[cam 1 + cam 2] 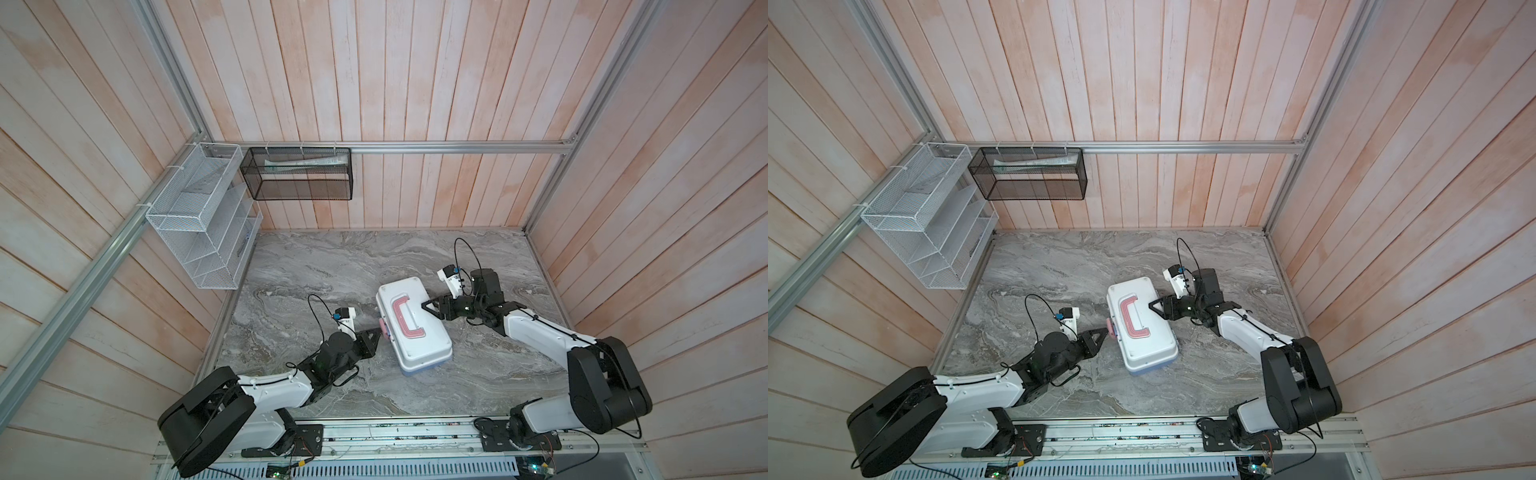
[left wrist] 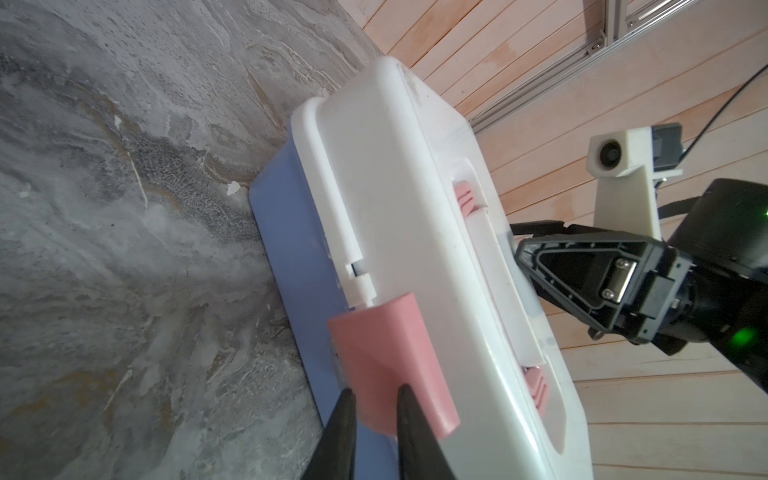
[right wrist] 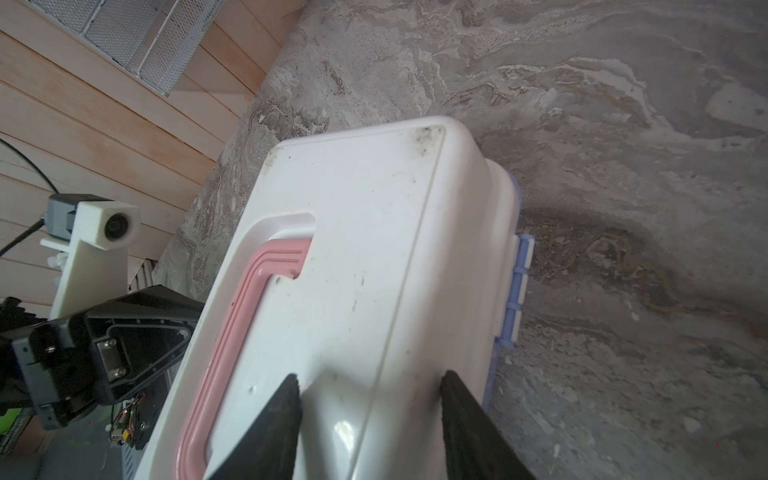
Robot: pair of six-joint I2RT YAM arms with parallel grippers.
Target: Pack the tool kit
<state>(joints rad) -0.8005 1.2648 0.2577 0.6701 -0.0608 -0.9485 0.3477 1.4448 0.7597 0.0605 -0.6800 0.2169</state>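
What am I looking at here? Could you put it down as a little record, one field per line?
Surface: grey marbled table
Object: closed toolbox, white lid, blue base, pink handle lying flat
Left gripper: narrow jaws at the pink latch; grip unclear
Right gripper: jaws open, tips over the lid
Loose tools: none visible
On walls: white mesh basket, black mesh basket
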